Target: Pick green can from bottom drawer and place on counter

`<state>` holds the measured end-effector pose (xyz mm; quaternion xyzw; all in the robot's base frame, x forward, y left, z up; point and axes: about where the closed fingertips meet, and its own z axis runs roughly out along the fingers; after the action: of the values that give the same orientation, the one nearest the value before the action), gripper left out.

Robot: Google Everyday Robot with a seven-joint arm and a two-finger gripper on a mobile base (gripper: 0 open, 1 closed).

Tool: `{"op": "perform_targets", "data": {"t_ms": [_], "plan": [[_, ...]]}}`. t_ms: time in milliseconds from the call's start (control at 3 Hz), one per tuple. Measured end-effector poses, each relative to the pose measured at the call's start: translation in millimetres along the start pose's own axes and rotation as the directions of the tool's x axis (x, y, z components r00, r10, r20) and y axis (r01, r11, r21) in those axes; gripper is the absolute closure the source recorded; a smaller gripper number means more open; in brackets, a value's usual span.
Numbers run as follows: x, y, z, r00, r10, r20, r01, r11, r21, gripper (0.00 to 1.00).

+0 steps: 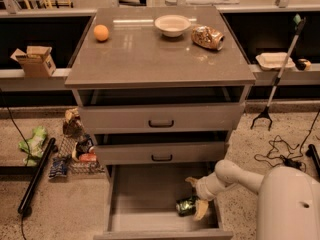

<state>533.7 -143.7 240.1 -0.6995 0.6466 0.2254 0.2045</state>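
The green can (185, 205) lies on its side on the floor of the open bottom drawer (145, 199), near its right front corner. My gripper (194, 198) reaches into the drawer from the right, low over the floor. It is open, with one finger (191, 182) behind the can and the other (201, 210) against the can's right side. The counter (150, 59) is the grey-brown top of the cabinet above.
On the counter are an orange (101, 32), a white bowl (172, 25) and a gold-brown shiny crushed can (207, 37). The two upper drawers (161, 123) stick out slightly above the bottom drawer. Clutter (75, 149) lies on the floor to the left, and cables (280, 156) to the right.
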Motion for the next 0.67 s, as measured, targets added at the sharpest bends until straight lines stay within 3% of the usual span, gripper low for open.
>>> {"op": "perform_targets", "data": {"t_ms": [667], "plan": [[32.7, -16.4, 65.2, 1.000, -0.007, 0.030, 0.007, 1.0000, 0.005, 0.00]]}}
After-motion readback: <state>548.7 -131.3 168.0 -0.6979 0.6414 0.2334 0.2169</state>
